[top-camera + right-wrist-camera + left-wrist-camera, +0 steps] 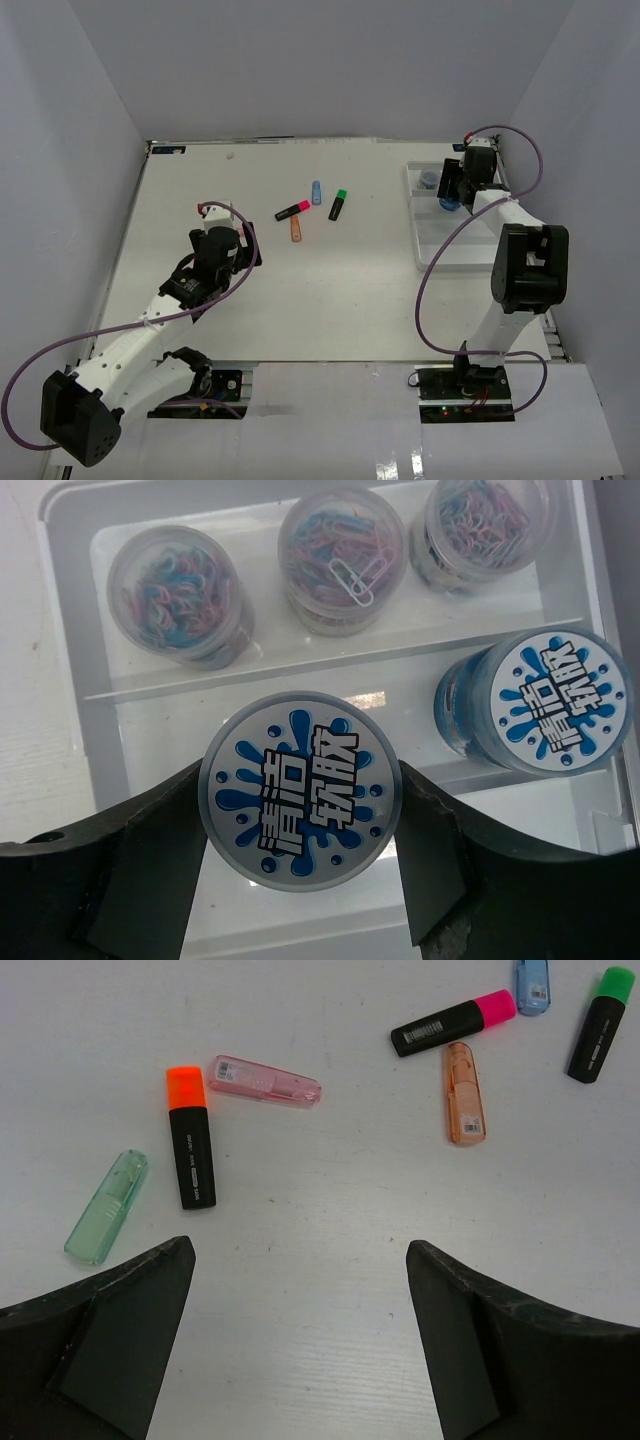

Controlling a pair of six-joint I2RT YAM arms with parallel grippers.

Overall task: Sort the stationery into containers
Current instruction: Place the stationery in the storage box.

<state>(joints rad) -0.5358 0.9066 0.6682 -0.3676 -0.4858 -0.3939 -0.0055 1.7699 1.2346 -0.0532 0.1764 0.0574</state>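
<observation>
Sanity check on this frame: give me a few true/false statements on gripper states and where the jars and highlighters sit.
1. The right gripper is shut on a blue-patterned jar. True.
2. The left gripper holds the orange-capped highlighter. False: it is open and empty, and that highlighter lies on the table.
3. Three paper-clip jars share one compartment of the tray. True.
4. The pink-capped highlighter lies in the tray. False: it is on the table, beside the pastel orange highlighter.
5. A second blue-patterned jar stands in the tray. True.
</observation>
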